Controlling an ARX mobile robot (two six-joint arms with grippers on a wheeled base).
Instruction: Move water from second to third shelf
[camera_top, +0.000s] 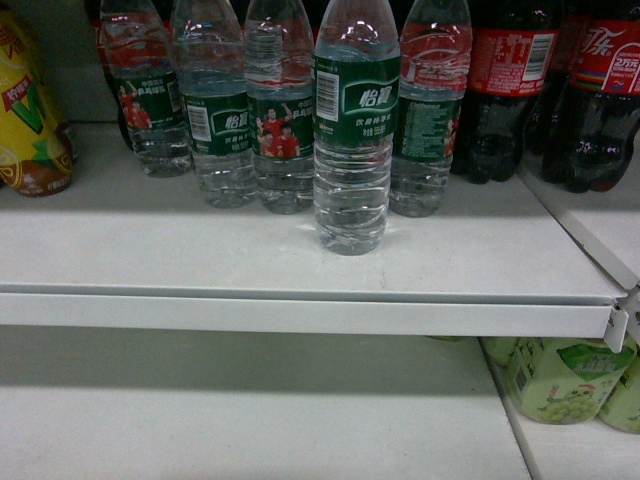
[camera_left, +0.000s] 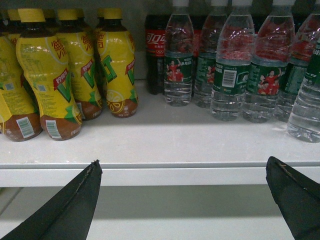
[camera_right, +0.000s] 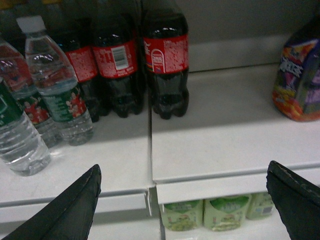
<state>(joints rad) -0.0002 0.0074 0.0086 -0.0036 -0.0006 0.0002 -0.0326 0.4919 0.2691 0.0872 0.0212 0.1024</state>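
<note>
Both pincers, left (camera_left: 182, 192) and right (camera_right: 182, 192), gape empty before the shelf (camera_top: 300, 300); next, reach for the front water (camera_top: 352, 140).

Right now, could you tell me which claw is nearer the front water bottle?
Right, probably. Right claw sits just right of the bottle; left claw is farther off to its left.

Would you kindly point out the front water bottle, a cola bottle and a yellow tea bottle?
front water bottle (camera_top: 352, 100): head view, green label.
cola bottle (camera_right: 166, 52): right wrist view, red label.
yellow tea bottle (camera_left: 42, 75): left wrist view, yellow body.
</note>
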